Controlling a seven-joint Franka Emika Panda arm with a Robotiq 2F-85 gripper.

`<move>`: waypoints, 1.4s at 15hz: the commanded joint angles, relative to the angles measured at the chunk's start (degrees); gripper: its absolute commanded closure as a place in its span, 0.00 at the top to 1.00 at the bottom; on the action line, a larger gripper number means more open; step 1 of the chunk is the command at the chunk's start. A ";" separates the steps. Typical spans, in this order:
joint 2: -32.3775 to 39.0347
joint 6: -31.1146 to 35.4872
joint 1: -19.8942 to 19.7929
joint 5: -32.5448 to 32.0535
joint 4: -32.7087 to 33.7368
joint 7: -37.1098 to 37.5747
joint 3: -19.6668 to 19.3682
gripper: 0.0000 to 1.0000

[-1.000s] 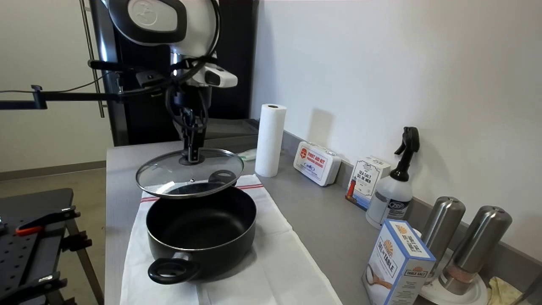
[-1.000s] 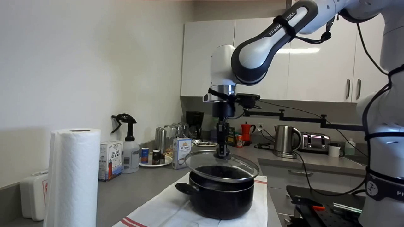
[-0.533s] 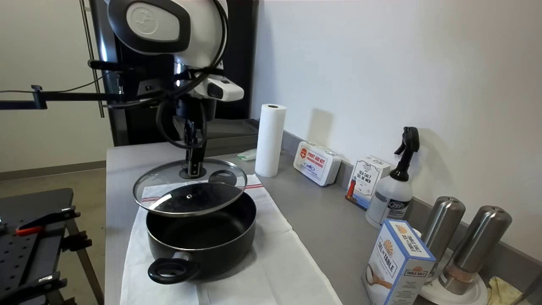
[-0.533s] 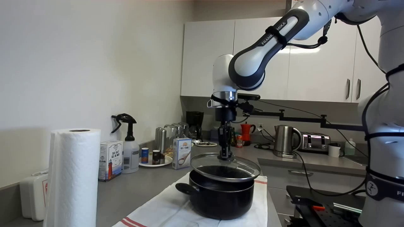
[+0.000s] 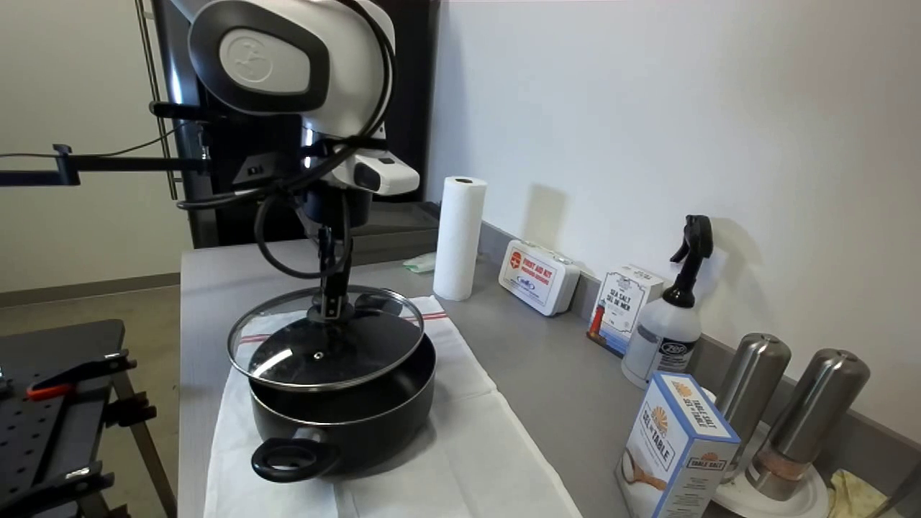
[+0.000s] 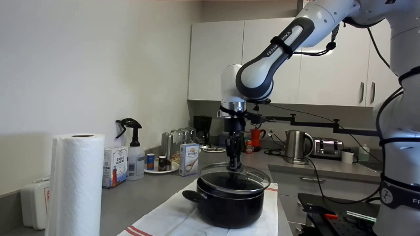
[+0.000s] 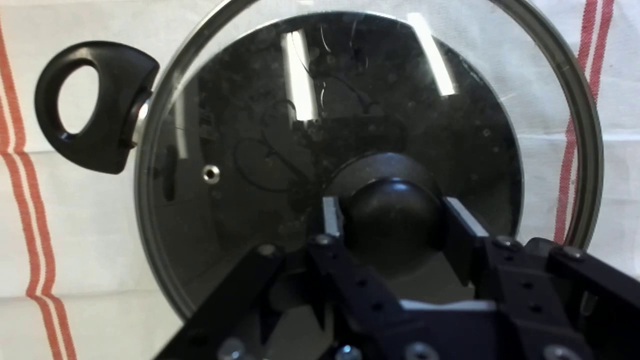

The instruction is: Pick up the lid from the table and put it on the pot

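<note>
Gripping lid (image 5: 338,360) by knob (image 7: 397,200), hand (image 7: 397,218) hovers above pot (image 5: 367,439), inside (image 5: 360,403) partly showing.

the tool (image 6: 235,167) holds the lid (image 6: 239,182) over the black pot (image 6: 230,210).
</note>
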 commanded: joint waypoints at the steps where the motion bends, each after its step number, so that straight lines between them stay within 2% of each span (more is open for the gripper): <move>1: 0.96 1.49 -0.09 -0.28 1.18 2.47 -0.28 0.25; 21: 5.24 3.08 -0.52 -0.61 3.60 4.86 -1.31 0.25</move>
